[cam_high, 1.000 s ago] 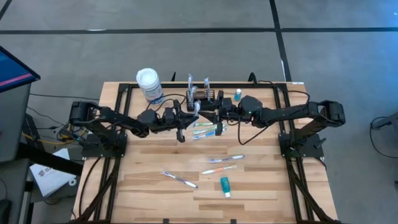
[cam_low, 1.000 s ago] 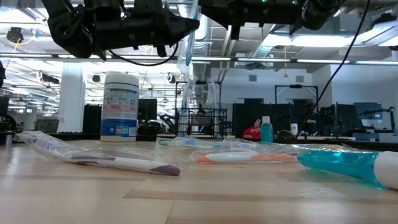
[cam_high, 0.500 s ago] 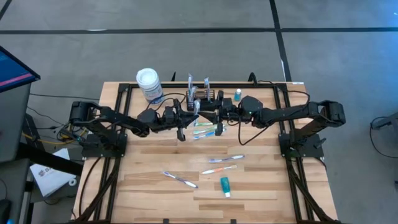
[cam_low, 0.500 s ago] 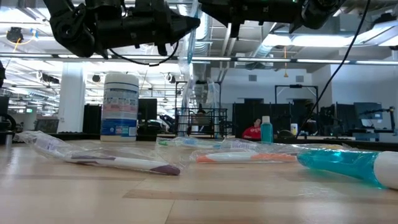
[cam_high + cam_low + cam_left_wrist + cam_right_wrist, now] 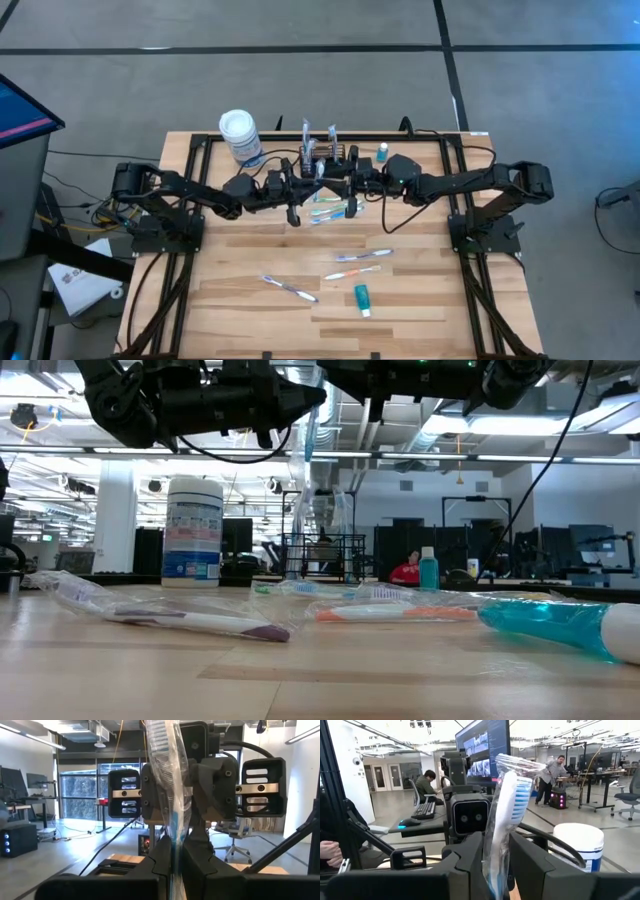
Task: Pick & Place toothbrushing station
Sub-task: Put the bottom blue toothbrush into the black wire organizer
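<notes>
A toothbrush in a clear wrapper (image 5: 318,172) stands upright in the air between my two grippers, above the middle of the table. My left gripper (image 5: 174,855) comes at it from the table's left and is shut on it. My right gripper (image 5: 496,855) comes from the right and has the same brush between its fingers. Just behind them the black wire-mesh toothbrushing station (image 5: 335,155) rests on the table's far part, with wrapped brushes (image 5: 305,130) sticking up out of it. My left gripper pinches the wrapped brush's blue handle (image 5: 173,837) between its two fingers, which come level from the table's left. The brush stands upright, head up, clear of the table. My right gripper has the brush's upper part, just below the bristles (image 5: 496,847), between its two fingers, level from the table's right. The wrapper fills the gap between them.
A white-lidded canister (image 5: 240,135) stands far left and a small blue bottle (image 5: 381,152) right of the station. Loose wrapped brushes (image 5: 330,207) lie under the grippers, more (image 5: 362,256) nearer the front, beside a teal tube (image 5: 362,298).
</notes>
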Controlling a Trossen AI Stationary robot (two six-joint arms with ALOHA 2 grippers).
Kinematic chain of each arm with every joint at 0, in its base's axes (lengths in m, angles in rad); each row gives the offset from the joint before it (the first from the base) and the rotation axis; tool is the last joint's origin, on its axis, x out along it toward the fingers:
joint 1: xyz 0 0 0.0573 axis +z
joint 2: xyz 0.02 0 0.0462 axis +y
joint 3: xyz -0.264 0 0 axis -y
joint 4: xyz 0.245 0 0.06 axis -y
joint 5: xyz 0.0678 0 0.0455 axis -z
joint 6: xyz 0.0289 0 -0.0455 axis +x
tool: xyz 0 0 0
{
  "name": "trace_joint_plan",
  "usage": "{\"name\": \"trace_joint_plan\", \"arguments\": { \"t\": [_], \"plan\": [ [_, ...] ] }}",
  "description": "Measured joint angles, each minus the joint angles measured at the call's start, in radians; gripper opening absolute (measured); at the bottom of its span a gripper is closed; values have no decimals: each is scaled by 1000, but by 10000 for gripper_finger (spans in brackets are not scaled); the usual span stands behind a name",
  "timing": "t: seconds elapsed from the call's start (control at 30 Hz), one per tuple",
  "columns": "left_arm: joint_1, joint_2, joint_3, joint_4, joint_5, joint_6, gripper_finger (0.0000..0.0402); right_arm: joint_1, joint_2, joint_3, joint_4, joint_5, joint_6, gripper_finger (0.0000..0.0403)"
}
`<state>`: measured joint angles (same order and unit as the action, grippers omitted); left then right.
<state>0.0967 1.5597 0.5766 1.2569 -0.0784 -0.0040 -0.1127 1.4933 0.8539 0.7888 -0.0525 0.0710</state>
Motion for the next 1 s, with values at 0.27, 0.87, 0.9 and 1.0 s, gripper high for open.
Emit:
{"name": "trace_joint_plan", "arguments": {
  "t": [0.27, 0.87, 0.9, 1.0],
  "plan": [
    [0, 0, 0, 0, 1, 3, 23, -1, 0, 0, -3, -2, -11, 12],
    [31, -92, -75, -6, 3, -1, 86, -43, 0, 0, -59, -5, -38, 1],
    [35, -107, -92, -5, 3, -4, 87, -50, 0, 0, -58, -5, -43, 1],
    [36, -141, -136, -9, 2, -4, 87, -77, 0, 0, -59, -5, -48, 1]
  ]
}}
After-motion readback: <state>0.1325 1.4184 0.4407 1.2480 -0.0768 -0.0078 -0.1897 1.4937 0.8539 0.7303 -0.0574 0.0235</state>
